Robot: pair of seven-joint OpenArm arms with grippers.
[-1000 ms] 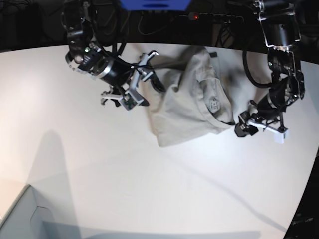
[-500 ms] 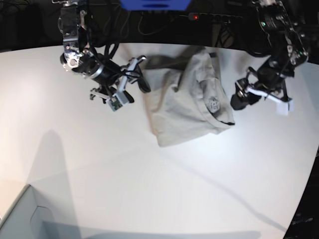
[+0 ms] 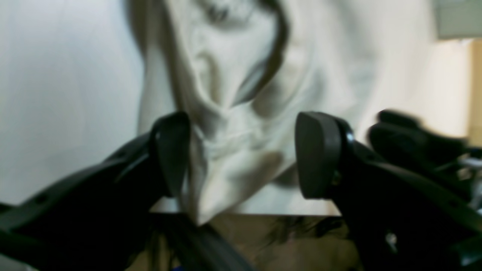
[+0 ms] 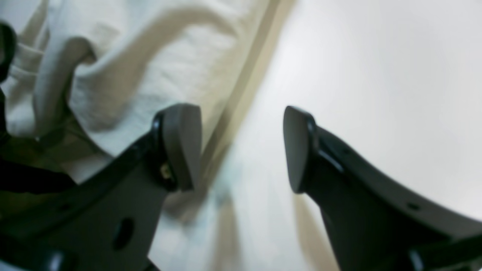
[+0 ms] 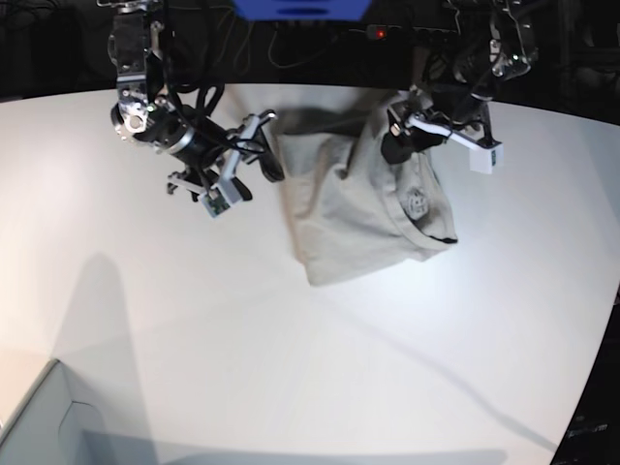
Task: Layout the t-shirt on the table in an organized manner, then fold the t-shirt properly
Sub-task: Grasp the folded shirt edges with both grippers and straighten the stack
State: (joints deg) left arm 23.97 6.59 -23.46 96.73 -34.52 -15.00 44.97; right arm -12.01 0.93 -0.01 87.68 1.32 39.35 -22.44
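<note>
The beige-grey t-shirt (image 5: pixel 363 199) lies crumpled on the white table (image 5: pixel 291 329), its collar and neck label toward the right (image 5: pixel 417 203). My left gripper (image 5: pixel 395 136) is open over the shirt's far right part, near the table's back edge. In the left wrist view (image 3: pixel 243 154) a bunched fold of the shirt (image 3: pixel 233 113) lies between and beyond the fingers. My right gripper (image 5: pixel 266 145) is open beside the shirt's left edge. In the right wrist view (image 4: pixel 239 148) the shirt (image 4: pixel 150 56) lies at the left finger and bare table (image 4: pixel 376 75) at the right.
A grey box corner (image 5: pixel 39 421) stands at the near left. The table's curved back edge runs just behind the shirt, with a power strip (image 5: pixel 417 34) and cables in the dark beyond it. The table's right edge curves in at the near right.
My left gripper has swung from the shirt's near right side up to its far right part. My right gripper has drawn back a little to the left. The shirt has barely moved.
</note>
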